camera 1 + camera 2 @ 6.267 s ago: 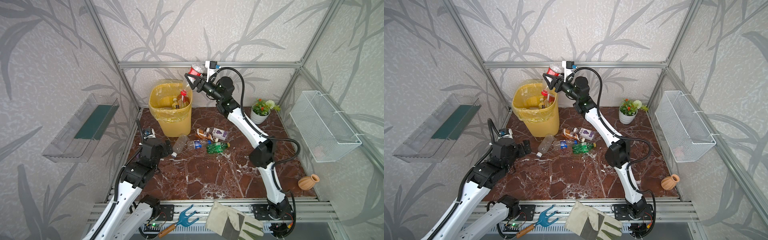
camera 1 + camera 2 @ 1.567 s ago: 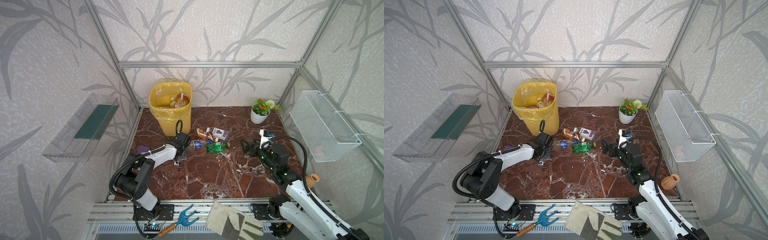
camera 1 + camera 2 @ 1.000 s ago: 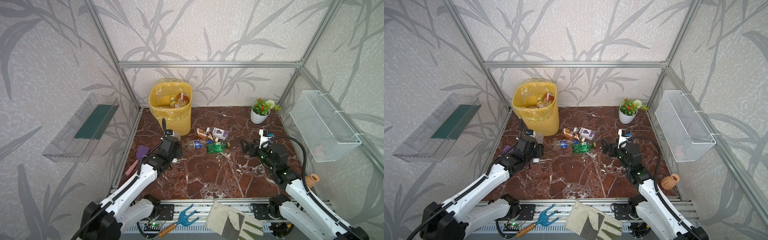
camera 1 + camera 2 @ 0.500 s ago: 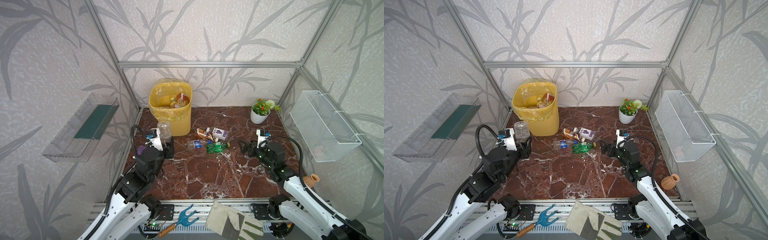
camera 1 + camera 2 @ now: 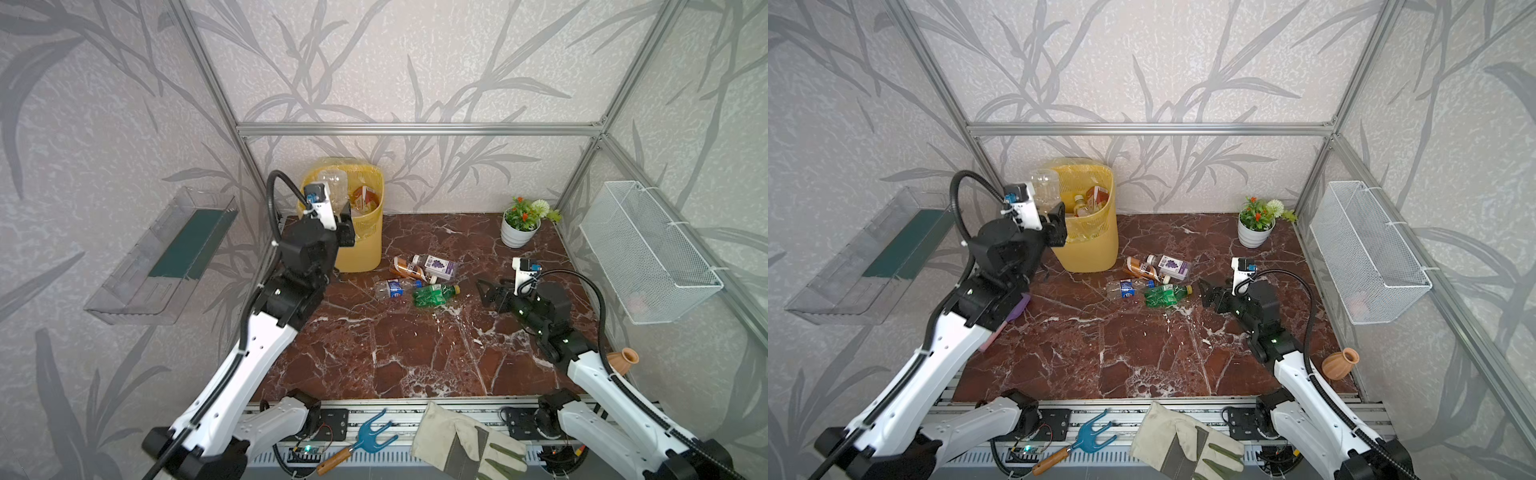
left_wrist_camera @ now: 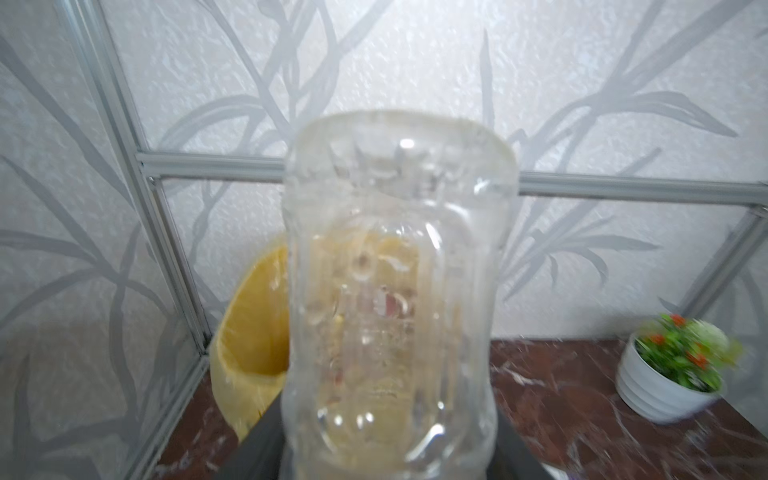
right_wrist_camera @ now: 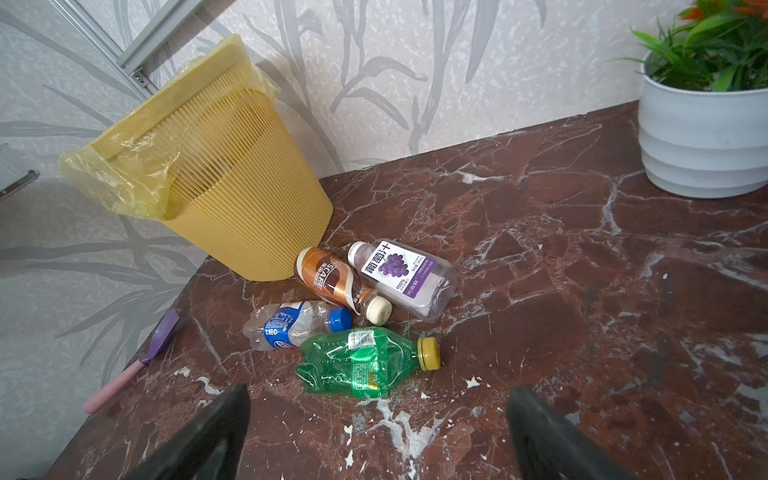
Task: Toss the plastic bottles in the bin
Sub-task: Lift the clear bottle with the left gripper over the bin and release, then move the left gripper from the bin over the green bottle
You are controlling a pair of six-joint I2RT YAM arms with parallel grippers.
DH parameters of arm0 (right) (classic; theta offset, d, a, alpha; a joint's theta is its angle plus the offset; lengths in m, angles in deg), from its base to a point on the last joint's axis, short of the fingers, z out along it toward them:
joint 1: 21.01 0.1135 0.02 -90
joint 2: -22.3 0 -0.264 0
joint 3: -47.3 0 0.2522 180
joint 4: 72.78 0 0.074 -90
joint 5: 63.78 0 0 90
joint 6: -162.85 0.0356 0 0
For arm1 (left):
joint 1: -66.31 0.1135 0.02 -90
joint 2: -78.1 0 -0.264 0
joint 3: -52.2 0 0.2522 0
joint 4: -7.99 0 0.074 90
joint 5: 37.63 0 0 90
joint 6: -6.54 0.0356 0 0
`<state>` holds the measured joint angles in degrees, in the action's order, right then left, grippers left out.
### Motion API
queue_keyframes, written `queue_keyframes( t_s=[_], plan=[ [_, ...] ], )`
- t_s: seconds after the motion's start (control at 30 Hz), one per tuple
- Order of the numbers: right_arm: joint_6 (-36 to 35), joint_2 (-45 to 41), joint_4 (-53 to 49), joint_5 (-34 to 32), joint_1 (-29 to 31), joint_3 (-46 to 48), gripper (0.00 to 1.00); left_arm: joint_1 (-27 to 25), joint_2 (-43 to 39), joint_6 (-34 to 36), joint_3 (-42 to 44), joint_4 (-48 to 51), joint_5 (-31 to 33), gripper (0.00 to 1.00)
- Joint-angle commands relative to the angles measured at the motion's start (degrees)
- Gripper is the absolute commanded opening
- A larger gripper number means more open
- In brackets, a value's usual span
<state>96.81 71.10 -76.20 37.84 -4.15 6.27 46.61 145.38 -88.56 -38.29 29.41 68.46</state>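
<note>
The left pincer (image 5: 340, 210) is clamped narrow on a clear unlabelled bottle (image 5: 332, 183), held base-up just beside the rim of the bin (image 5: 363, 249), apparently staged for release into it. The right pincer (image 5: 485, 291) stands wide and empty, low over the desk (image 5: 395, 345). It faces four bottles lying near the bin's foot, the green bottle (image 7: 365, 361) nearest.

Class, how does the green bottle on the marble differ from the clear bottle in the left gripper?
The green bottle is crushed and labelled; the clear bottle is whole and unlabelled. The green bottle lies on the tabletop; the clear bottle is held aloft by the left gripper. Both are plastic.
</note>
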Motion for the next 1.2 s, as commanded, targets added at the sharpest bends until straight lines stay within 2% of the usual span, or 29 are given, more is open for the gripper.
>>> queue_keyframes(
  t_s=[0.0,0.1,0.17,0.2,0.27,0.33,0.37,0.4,0.47,0.63,0.77,0.87,1.03,1.17],
  plan=[
    [-0.8,-1.8,-0.8,0.2,-0.1,-1.6,0.96,5.9,11.5,0.0,-11.9,3.4,-9.3,0.53],
    [-1.4,-3.2,-2.0,-0.5,-0.2,-1.5,0.96,9.1,24.8,1.1,-29.1,16.4,-11.4,0.57],
    [-1.6,-4.1,-2.8,-0.7,-0.2,-1.4,0.96,10.9,31.9,0.7,-38.5,25.1,-12.1,0.66],
    [-2.0,-4.7,-3.5,-0.8,-0.2,-1.5,0.96,11.3,34.7,0.5,-43.6,31.1,-12.8,0.74],
    [-2.6,-6.1,-5.0,-1.5,-0.2,-1.6,0.97,11.1,37.1,0.7,-48.9,37.4,-13.0,0.78],
    [-2.9,-7.3,-5.7,-2.6,-0.2,-1.3,0.98,10.7,33.2,1.1,-43.2,33.3,-13.0,0.85],
    [-3.0,-7.6,-5.8,-2.9,-0.2,-1.2,0.98,10.7,30.4,2.0,-38.8,29.4,-13.3,0.94],
    [-3.2,-7.7,-6.2,-3.1,-0.2,-1.3,0.98,10.7,27.1,2.5,-33.0,22.9,-13.0,0.98],
    [-3.3,-7.8,-6.6,-3.0,-0.2,-1.6,0.98,10.7,22.5,2.6,-27.4,17.8,-11.6,0.99],
    [-3.4,-6.7,-6.7,-2.3,-0.3,-2.2,0.98,10.1,16.2,2.6,-25.6,19.3,-9.8,0.99],
    [-2.9,-5.5,-6.3,-2.0,-0.3,-2.3,0.98,8.0,6.9,2.2,-16.8,13.2,-9.5,0.99],
    [-2.9,-4.5,-6.6,-1.6,-0.2,-2.5,0.97,4.9,0.0,2.6,-9.6,10.3,-8.6,0.99],
    [-3.0,-3.0,-6.8,-1.6,-0.3,-2.9,0.97,-2.8,-9.9,5.0,1.3,8.3,-3.5,0.99],
    [-2.3,-2.1,-6.4,-2.6,-0.3,-2.6,0.97,-5.6,-14.0,2.7,6.9,10.5,-4.3,0.99]
  ],
)
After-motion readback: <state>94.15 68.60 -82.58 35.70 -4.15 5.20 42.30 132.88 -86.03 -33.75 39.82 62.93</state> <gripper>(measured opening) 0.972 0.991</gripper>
